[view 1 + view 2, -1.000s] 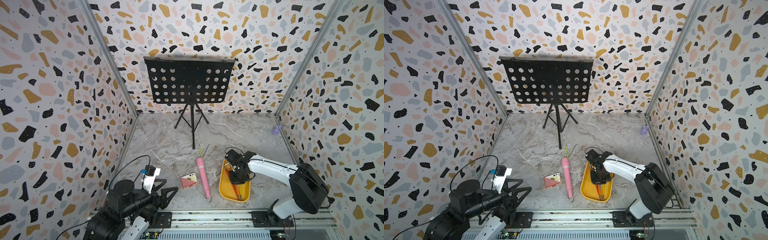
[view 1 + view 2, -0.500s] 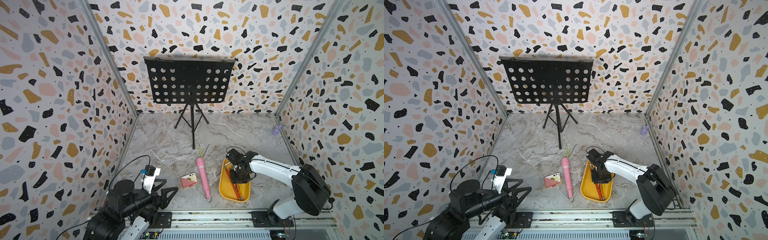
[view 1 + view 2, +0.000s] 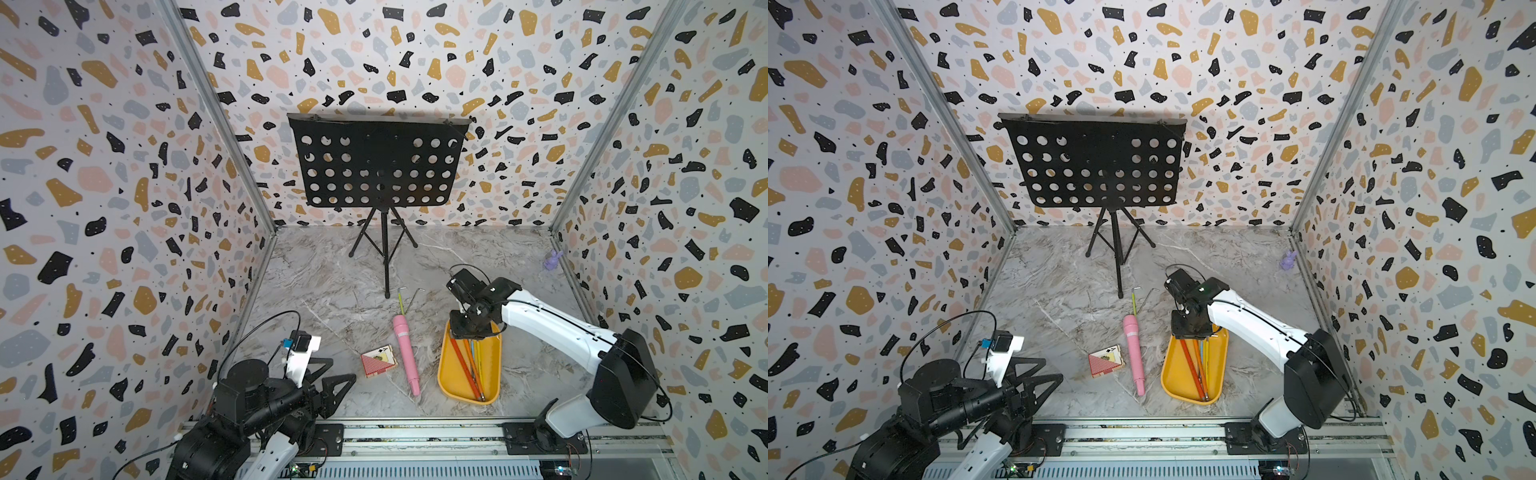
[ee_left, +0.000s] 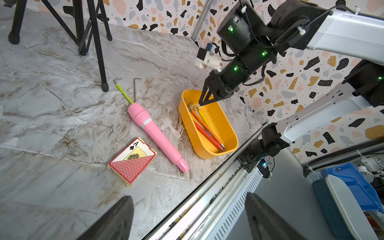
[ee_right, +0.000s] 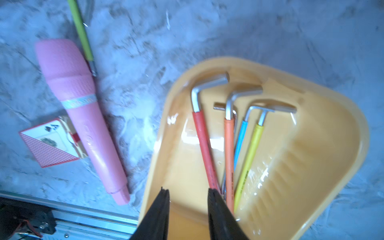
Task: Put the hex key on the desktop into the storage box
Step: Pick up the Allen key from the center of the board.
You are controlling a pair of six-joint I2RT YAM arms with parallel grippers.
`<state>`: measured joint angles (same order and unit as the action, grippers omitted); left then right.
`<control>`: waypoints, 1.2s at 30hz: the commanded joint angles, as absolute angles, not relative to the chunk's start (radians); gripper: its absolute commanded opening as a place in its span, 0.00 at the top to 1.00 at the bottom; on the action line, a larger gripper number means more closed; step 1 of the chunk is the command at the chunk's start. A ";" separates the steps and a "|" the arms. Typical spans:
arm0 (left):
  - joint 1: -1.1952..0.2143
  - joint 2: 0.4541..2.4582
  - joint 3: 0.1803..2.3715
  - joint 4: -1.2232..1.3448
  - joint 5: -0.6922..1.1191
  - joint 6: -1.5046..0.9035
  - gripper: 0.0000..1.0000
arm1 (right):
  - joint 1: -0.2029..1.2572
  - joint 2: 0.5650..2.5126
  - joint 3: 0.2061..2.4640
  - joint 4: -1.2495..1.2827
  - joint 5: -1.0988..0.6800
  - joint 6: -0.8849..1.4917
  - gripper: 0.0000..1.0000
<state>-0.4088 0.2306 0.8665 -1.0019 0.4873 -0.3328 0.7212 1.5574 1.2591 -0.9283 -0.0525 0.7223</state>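
The storage box [image 3: 451, 374] [image 3: 1173, 374] [image 4: 220, 124] [image 5: 311, 145], a yellow-orange tray, lies at the front right of the marble desktop [image 3: 332, 282]. Several hex keys with coloured sleeves [image 3: 467, 365] [image 3: 1192, 365] [image 4: 205, 128] [image 5: 204, 145] lie inside it. A green-sleeved hex key [image 3: 401, 301] [image 3: 1133, 301] [image 4: 123, 92] [image 5: 82, 33] and a bare metal hex key [image 3: 414, 298] [image 3: 1149, 299] [image 4: 135, 89] lie on the desktop, left of the box's far end. My right gripper [image 3: 465, 336] [image 3: 1187, 336] [image 4: 202, 102] [image 5: 188, 190] hangs open over the box's far end, holding nothing. My left gripper [image 3: 343, 370] [image 3: 1052, 369] [image 4: 188, 195] rests open at the front left.
A pink toy microphone [image 3: 405, 353] lies just left of the box, its head touching the green key's end. A red playing-card box [image 3: 378, 360] sits left of it. A black music stand [image 3: 386, 257] stands mid-back. A purple figure [image 3: 552, 261] is at the far right wall.
The right gripper's jaws have parted over the storage box and it has drawn back slightly toward the box's far end. The left arm has not moved.
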 commanded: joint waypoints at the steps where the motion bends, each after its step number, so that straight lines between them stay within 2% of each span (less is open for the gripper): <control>1: -0.402 0.224 0.875 -0.961 0.477 -0.335 0.12 | 0.723 1.643 1.367 -0.964 -0.039 0.749 0.65; 21: -0.399 0.234 0.876 -0.969 0.455 -0.343 0.12 | 0.723 2.162 1.953 -1.036 -0.010 0.978 0.69; 36: -0.400 0.239 0.877 -0.971 0.452 -0.343 0.12 | 0.730 2.408 2.218 -1.089 0.011 1.187 0.70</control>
<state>-0.4049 0.2310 0.8669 -1.0019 0.4610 -0.3370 0.7231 2.3966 2.1563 -1.0416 -0.0032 1.1210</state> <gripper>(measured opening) 0.878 0.303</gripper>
